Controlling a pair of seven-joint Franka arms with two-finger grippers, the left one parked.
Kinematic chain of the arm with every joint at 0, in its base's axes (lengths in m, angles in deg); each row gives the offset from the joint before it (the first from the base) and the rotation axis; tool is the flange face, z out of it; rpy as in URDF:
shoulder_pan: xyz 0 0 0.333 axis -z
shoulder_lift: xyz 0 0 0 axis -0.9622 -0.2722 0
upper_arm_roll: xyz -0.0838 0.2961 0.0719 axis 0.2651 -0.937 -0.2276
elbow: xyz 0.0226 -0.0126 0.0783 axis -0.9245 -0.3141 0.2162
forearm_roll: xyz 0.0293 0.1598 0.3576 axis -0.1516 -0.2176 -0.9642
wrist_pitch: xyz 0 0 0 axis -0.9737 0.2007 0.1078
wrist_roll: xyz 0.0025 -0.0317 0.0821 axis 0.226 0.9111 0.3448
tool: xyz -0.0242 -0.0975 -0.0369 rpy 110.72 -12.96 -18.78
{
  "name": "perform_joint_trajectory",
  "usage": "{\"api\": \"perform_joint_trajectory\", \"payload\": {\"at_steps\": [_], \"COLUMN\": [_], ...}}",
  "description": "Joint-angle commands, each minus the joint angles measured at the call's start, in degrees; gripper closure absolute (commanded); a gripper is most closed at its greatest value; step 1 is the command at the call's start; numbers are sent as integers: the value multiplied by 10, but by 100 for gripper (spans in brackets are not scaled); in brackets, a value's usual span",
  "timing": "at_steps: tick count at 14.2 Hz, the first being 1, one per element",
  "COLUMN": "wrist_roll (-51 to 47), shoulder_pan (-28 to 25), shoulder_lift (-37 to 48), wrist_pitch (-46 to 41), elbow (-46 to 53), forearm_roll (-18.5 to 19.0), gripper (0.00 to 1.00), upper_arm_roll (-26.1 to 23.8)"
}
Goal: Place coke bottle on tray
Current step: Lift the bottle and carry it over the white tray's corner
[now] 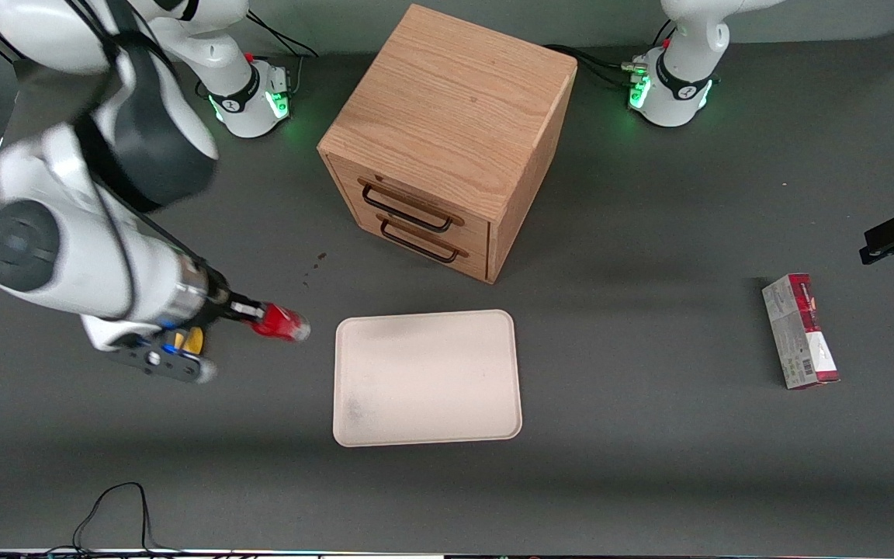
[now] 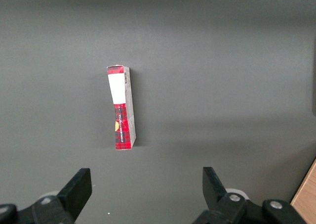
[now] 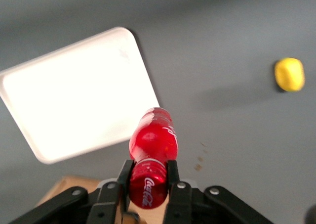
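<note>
I see the pincer [image 3: 147, 177] clamped on the coke bottle [image 3: 152, 152], held above the tabletop [image 1: 649, 466] just beside the tray [image 1: 426, 378], toward the working arm's end

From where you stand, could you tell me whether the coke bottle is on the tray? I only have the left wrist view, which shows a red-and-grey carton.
Observer: Not yet. The end effector is shut on the coke bottle, beside the tray, toward the working arm's end of the table.
Operator: Thank you. Is anything lying on the tray?
Observer: No, nothing lies on it.
Operator: Is anything else close by?
Observer: A wooden drawer cabinet stands farther from the front camera than the tray, with both drawers shut.
</note>
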Motion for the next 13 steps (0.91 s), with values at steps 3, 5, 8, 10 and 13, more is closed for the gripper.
{"api": "perform_joint_trajectory", "payload": {"at_steps": [3, 5, 8, 10, 13], "wrist_roll": [-103, -109, -135, -148, -153], "shoulder_pan": [-23, -27, -40, -40, -40], "shoulder_lift": [-77, -90, -128, -140, -153], "wrist_pitch": [82, 93, 134, 147, 162], "elbow": [50, 50, 50, 50, 49], "forearm_roll": [18, 19, 62, 69, 70], "gripper": [100, 100, 100, 100, 100], "upper_arm_roll": [0, 1, 1, 0, 1]}}
